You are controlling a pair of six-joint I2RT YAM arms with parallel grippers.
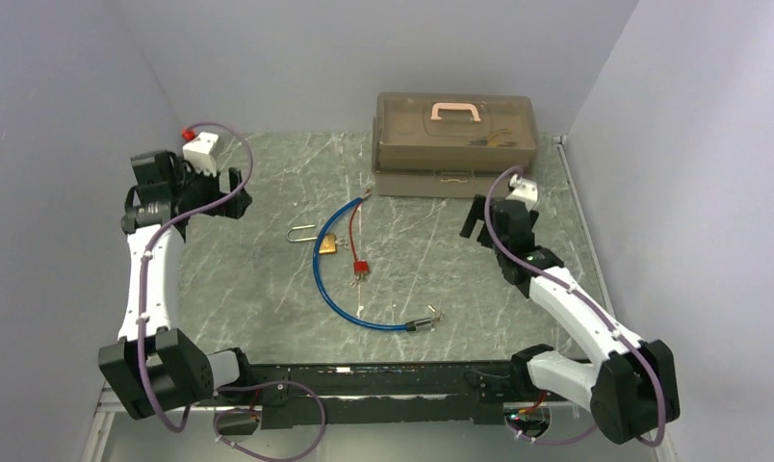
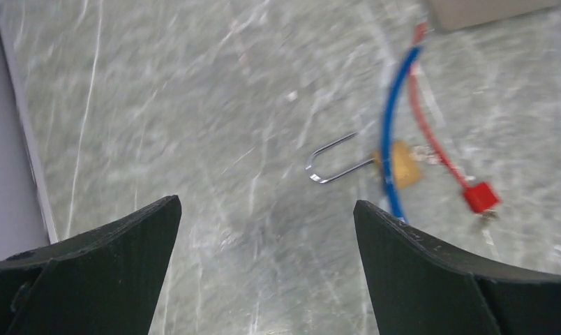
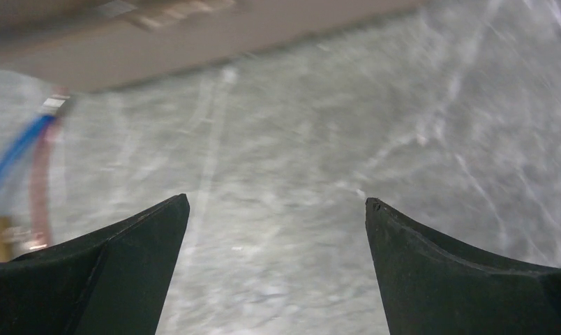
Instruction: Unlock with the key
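Left gripper [image 2: 267, 206] and right gripper [image 3: 278, 202] are hanging with jaws spread wide, holding nothing, over opposite sides of the marbled table [image 1: 268, 308]. Between them a blue cable [image 1: 322, 279] is curving across the surface. A red cable lock [image 1: 360, 268] is lying inside its bend. Just beyond, the brass padlock [image 1: 328, 243] is lying under the cable, shackle pointing left. A tan toolbox [image 1: 455, 144] is sitting against the far wall.

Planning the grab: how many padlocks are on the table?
1: the padlock lies mid-table, crossed by the blue cable, left of the red cable lock. The toolbox could hide more.
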